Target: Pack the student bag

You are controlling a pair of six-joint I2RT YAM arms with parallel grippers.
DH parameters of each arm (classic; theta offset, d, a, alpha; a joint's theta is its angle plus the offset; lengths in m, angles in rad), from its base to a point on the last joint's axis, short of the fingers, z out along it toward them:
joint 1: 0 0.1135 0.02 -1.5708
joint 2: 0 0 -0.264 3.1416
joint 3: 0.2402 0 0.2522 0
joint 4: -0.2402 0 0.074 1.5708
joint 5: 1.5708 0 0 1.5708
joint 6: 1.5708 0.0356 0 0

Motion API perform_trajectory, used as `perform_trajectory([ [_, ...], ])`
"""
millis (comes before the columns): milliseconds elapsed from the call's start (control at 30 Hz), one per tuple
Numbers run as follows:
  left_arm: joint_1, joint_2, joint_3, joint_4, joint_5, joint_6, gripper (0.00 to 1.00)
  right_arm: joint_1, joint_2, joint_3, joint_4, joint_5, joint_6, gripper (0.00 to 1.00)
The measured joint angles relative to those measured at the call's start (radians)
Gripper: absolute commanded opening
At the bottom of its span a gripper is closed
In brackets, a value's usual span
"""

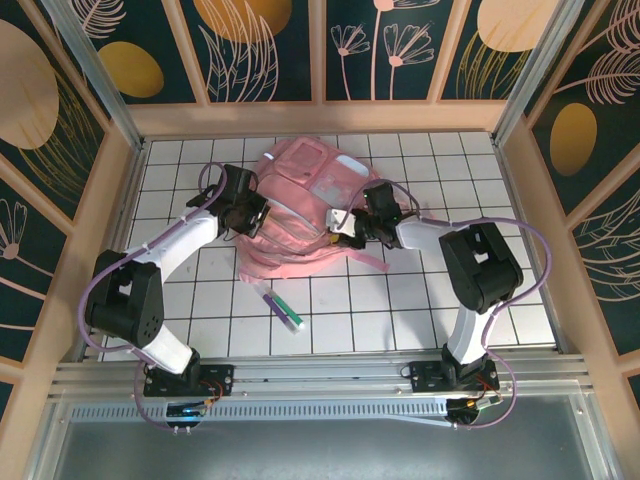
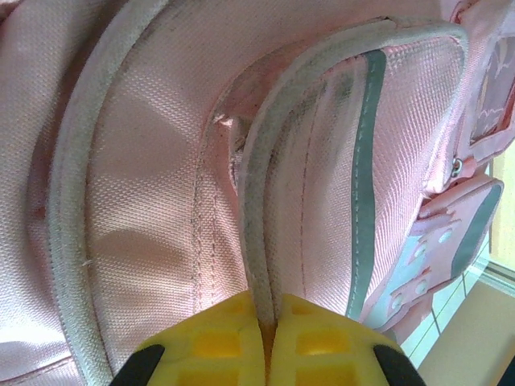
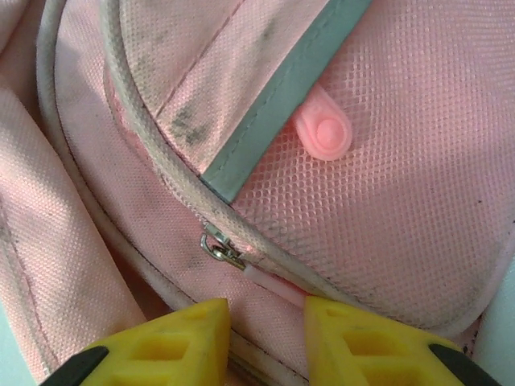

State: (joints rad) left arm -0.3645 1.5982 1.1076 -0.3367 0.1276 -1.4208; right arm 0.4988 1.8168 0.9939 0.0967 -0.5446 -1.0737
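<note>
Left arm (image 1: 150, 285), right arm (image 1: 475, 265): white links, black joint housings, 1 purple cable (image 1: 547, 260) looping along each. Black base plates (image 1: 195, 380). Left gripper (image 2: 268, 330), right gripper (image 3: 267, 322): 2 yellow plastic fingers (image 3: 354, 346) each, square recesses moulded in, black parts behind.

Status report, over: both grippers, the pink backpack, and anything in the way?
Left gripper shut on large pink fabric backpack's pale piped edge. Right gripper open, jaws straddling pink zipper pull. Purple and green markers loose on white tiled table, outside bag.
</note>
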Motion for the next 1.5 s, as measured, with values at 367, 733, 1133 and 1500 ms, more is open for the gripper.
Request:
perform_trajectory([
  [367,0.0,-0.026,-0.015,0.024,-0.001,-0.025,0.0,0.08,0.0,-0.064,0.149,0.188,-0.021,0.34],
  [733,0.005,-0.055,-0.074,0.075,0.0,-0.06,0.0,0.103,0.0,-0.16,0.375,0.226,0.167,0.3],
  [1133,0.007,-0.058,-0.086,0.101,0.0,-0.077,0.0,0.127,0.022,-0.132,0.342,0.268,0.122,0.0],
  [1500,0.005,-0.064,-0.107,0.108,0.0,-0.089,0.0,0.054,-0.134,-0.132,0.228,0.14,0.211,0.0],
])
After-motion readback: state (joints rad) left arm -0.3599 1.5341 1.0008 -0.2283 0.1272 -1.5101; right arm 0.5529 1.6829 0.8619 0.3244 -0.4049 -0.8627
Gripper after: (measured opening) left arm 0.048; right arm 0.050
